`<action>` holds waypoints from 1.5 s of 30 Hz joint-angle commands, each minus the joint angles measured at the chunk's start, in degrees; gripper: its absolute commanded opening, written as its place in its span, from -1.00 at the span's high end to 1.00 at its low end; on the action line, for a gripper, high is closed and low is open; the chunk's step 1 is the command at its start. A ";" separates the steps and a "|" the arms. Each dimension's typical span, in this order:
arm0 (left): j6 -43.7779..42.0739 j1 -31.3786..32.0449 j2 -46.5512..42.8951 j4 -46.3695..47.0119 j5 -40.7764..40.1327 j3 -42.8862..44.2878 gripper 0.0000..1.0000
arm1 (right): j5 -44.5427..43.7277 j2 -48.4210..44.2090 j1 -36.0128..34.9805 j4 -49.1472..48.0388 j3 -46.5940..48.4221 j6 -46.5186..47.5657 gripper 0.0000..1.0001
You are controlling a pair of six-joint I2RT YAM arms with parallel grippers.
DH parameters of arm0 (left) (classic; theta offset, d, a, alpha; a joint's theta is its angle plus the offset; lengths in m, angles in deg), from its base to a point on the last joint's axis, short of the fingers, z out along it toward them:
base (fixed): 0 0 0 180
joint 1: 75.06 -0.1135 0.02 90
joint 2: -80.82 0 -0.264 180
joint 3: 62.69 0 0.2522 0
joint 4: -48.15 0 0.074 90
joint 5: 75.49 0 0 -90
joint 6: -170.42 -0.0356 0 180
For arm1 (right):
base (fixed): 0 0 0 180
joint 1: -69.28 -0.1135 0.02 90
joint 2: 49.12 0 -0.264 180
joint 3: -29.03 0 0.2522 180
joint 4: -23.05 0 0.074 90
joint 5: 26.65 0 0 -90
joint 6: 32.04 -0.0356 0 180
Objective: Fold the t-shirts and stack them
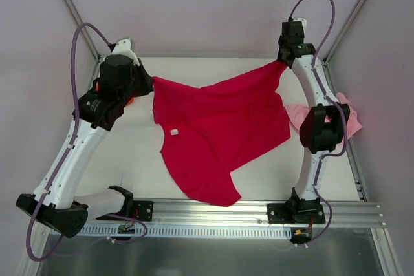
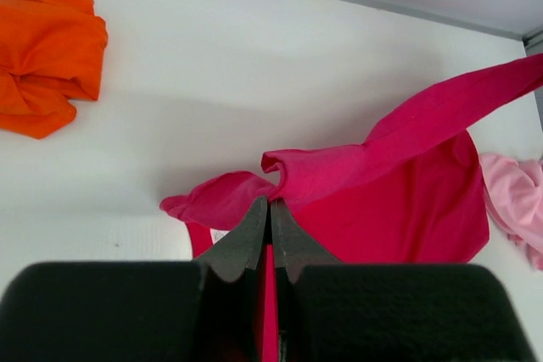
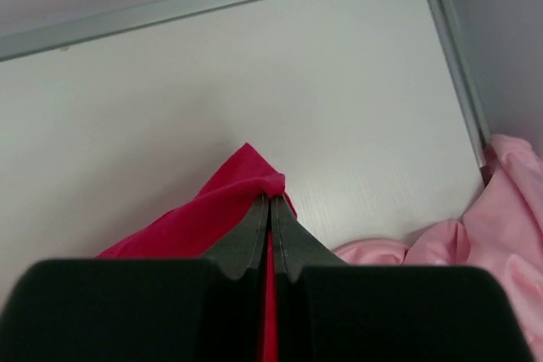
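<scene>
Top external view: the crimson t-shirt (image 1: 213, 134) hangs stretched between the two arms, its upper edge lifted at both far corners and its lower part draped on the table (image 1: 129, 159) toward the near rail.
Left gripper (image 2: 270, 203): jaws pressed together on a bunched corner of the crimson cloth, with only a thin fold between the tips.
Right gripper (image 3: 270, 198): likewise pinched tight on the opposite corner, toward the far right of the table.
Other shirts: the orange t-shirt (image 2: 47, 48) lies crumpled at the far left; the pink t-shirt (image 3: 509, 218) is heaped at the right edge, beside the right arm.
Risk, slip: each hold is a small nip of fabric, so I'd judge a hard pull apart could drag a corner free.
Risk, uneven lay: the cloth sags lopsided, and set down like this it would likely crease.
Risk, snag: the crimson edge hangs just beside the pink heap and could drag it along.
</scene>
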 commanded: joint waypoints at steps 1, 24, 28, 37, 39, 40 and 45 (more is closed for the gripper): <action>0.03 0.55 -1.50 -2.58 1.86 -2.03 1.00 | 5.54 -6.50 0.34 7.16 -0.95 -6.32 0.98; 2.05 1.86 -1.06 -4.97 8.29 -9.68 1.00 | 16.30 -13.88 -1.59 23.58 -4.17 -8.19 0.98; 1.17 1.78 1.30 2.34 9.85 -8.56 1.00 | 15.59 -15.48 -1.59 16.66 -4.49 -8.01 0.98; -2.87 3.45 0.35 0.15 29.08 -1.59 1.00 | 13.75 -18.28 -1.59 19.83 -2.97 -5.90 0.98; -3.14 3.62 -0.62 -1.17 30.51 -3.79 1.00 | 14.98 -19.33 -1.59 20.45 -5.95 -6.08 0.98; -3.05 3.62 -1.14 -1.26 30.95 -4.66 1.00 | 15.50 -20.04 -1.51 21.15 -6.75 -6.25 0.98; -2.61 3.62 -0.45 -2.84 34.03 -8.62 1.00 | 20.69 -19.07 -1.77 28.26 -6.49 -6.96 0.98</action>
